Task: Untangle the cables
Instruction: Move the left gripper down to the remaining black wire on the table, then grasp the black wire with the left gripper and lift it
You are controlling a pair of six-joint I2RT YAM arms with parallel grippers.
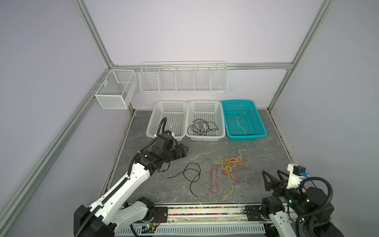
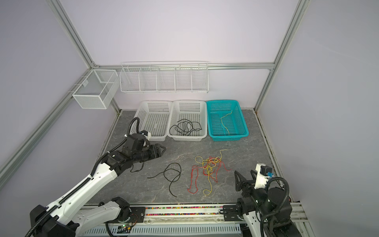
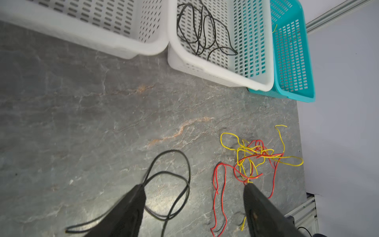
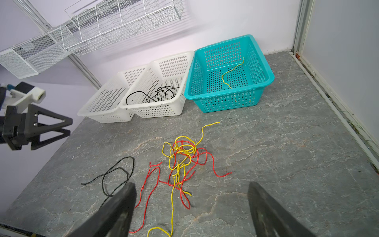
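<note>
Four lots of cable show in both top views. On the grey counter (image 1: pixel 266 147) a loose black cable (image 1: pixel 192 163) lies in an open loop at lower centre. Just to its right sprawls a red-and-yellow tangle (image 1: pixel 228 163), apart from the black one. At the back of the counter three baskets stand side by side. The left white basket (image 1: pixel 152 121) shows no cable, the middle white basket (image 1: pixel 205 101) holds a coiled black cable (image 1: pixel 202 126), and the teal basket (image 1: pixel 260 125) holds a single yellow cable (image 1: pixel 238 123).

The left hand (image 1: pixel 185 151) sits left of centre, in front of the left white basket, pointing right. The loose black cable lies below and to the right of it in the frame, clear of its tips. In the left wrist view its fingers (image 3: pixel 133 205) stand wide apart with nothing between them. There the black loop (image 3: pixel 170 150) lies between and beyond the tips, and the tangle (image 3: pixel 252 152) lies past the right-hand tip. In the right wrist view this hand (image 4: pixel 70 127) hangs above the counter at the left edge.

The right hand (image 1: pixel 271 171) is at lower right, its jaws spread wide and empty. The tangle lies up and to the left of it, apart. In its own wrist view the tangle (image 4: pixel 182 148) lies between and beyond the two fingers (image 4: pixel 119 205).
</note>
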